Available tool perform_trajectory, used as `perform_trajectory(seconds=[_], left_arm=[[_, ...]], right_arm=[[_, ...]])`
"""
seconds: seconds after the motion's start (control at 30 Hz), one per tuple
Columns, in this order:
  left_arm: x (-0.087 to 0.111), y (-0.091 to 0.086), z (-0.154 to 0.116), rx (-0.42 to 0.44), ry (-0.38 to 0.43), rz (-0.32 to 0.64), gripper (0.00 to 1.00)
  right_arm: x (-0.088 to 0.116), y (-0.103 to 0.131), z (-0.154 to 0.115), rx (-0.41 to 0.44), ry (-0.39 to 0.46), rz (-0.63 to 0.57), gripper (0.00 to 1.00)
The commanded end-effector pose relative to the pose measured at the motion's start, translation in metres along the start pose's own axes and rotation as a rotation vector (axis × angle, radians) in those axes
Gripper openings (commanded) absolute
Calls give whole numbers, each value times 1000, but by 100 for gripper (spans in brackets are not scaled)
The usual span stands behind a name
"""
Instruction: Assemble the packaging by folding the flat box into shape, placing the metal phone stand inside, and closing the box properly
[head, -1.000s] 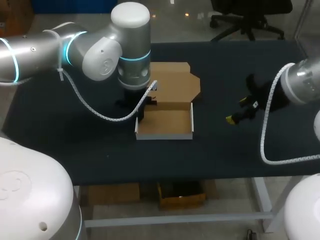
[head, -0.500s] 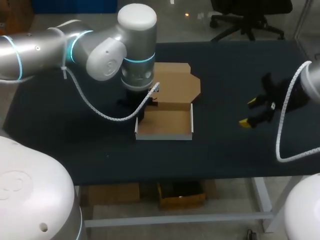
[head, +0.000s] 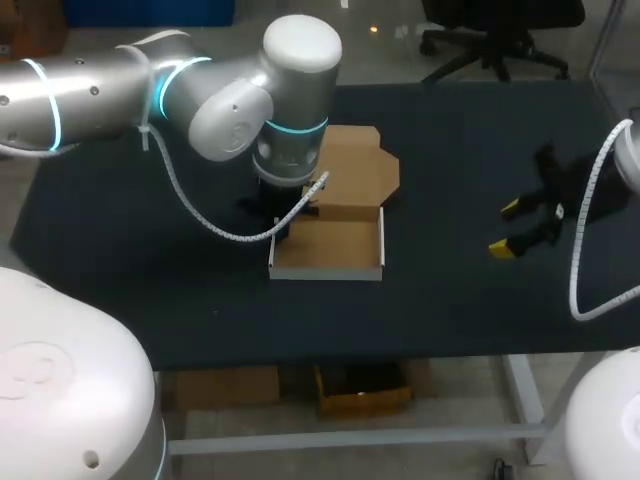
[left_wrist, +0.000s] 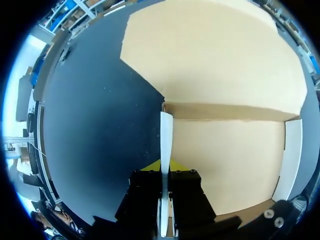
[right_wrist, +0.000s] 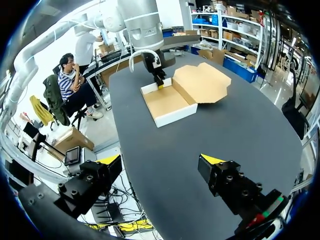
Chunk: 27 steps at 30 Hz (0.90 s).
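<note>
The cardboard box (head: 327, 247) lies in the middle of the table as a shallow open tray with white walls, its brown lid (head: 355, 170) laid back flat behind it. My left gripper (head: 282, 220) stands at the tray's left side. In the left wrist view it (left_wrist: 164, 166) is shut on the thin white side wall (left_wrist: 166, 132), with the tray floor (left_wrist: 225, 165) to one side. My right gripper (head: 505, 228) hangs open over the table's right part, far from the box (right_wrist: 169, 102), with nothing between its fingers (right_wrist: 161, 160). No metal phone stand shows in any view.
The dark table (head: 450, 300) stretches bare between the box and my right gripper. My left arm's white cable (head: 215, 228) loops down over the table left of the box. The table's front edge runs well below the tray.
My right gripper has drawn back to the right, away from the box. My left arm's elbow has swung right above the lid, while its gripper stays on the left wall.
</note>
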<state>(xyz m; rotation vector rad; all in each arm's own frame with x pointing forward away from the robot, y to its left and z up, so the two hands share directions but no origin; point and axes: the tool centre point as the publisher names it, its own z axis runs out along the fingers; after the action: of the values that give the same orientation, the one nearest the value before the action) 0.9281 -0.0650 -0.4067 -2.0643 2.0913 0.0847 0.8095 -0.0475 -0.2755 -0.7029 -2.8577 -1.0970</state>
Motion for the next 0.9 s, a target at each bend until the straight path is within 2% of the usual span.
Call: perform_trajectory(seconds=[0.03,0.2,0.57,0.63,0.73,0.9], left_arm=[[4,0,1,-1,-61,2,0],[4,0,1,-1,-65,0,0],[-1,4,-1,-9,65,-10,1],[-1,5,-2,-4,71,-11,7],[-1,7,-3,-1,90,-8,29],[-3,9,-6,-7,158,-11,45]], right_arm=[[-2,-1,-2,-1,56,1,100],[-3,-2,-1,1,56,10,100],[-4,-3,3,11,58,33,100],[-4,-3,3,11,60,41,100],[-6,-4,5,12,64,49,100],[-8,-4,7,15,67,56,100]])
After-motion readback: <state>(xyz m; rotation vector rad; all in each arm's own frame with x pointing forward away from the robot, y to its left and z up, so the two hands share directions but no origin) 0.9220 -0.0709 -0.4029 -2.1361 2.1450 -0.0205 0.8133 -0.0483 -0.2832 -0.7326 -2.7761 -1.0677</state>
